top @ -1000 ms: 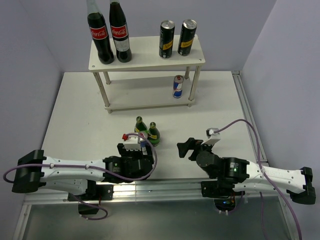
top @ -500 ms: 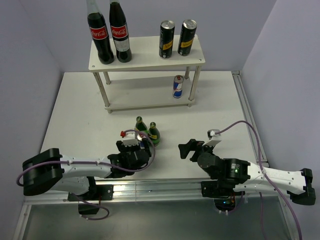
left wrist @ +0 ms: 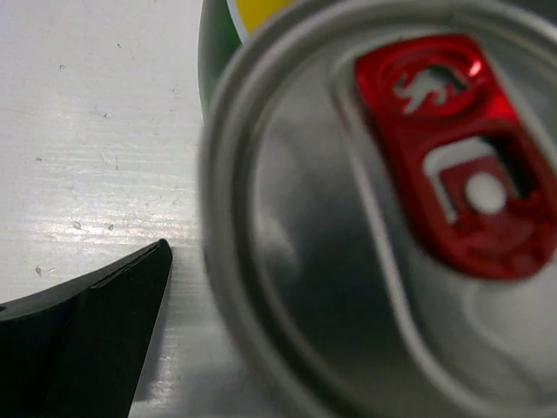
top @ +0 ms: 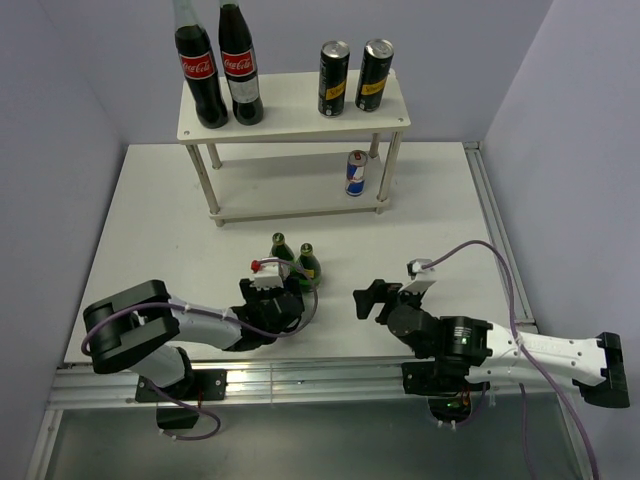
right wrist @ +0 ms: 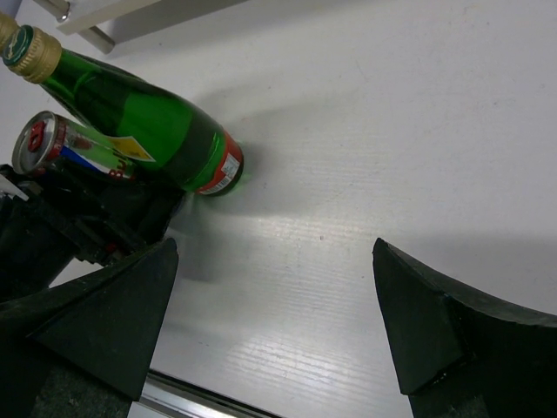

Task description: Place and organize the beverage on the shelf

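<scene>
**Room.** Pale lilac walls [top: 80,60] close in the left, far and right edges of the worktop.

**Surface.** A matt white worktop [top: 160,220] with faint scuffs. An aluminium rail [top: 330,372] runs along its near edge, where both arm bases are fixed.

**Shelf.** The white two-tier shelf with pale round legs [top: 290,120] stands at the far edge, about midway along it.
- Top board, left end: two large dark cola bottles with red labels [top: 200,75], side by side.
- Top board, right end: two tall black cans with yellow labels [top: 333,80], upright and just apart.
- Lower board, right end: one blue-and-silver energy-drink can [top: 356,173], upright.

**Open worktop, toward the middle of the near edge.**
- Two small green glass bottles with gold caps [top: 281,248] stand close together.
- A second blue-and-silver can with a red pull tab [right wrist: 61,148] stands just beside the nearer bottle, on its near side. Its lid [left wrist: 383,226] fills the left wrist view.

**Left gripper** [top: 285,295]. It is low around that second can with its jaws spread. The one black finger [left wrist: 87,340] in view shows a strip of bare table between itself and the can's rim. The other finger is hidden behind the can.

**Right gripper** [right wrist: 275,252]. It is toward the near right part of the worktop, near the bottles. Its jaws are wide apart with nothing between them, only bare white surface beneath.

**Cabling.** A purple cable [top: 480,250] loops above the right arm.
</scene>
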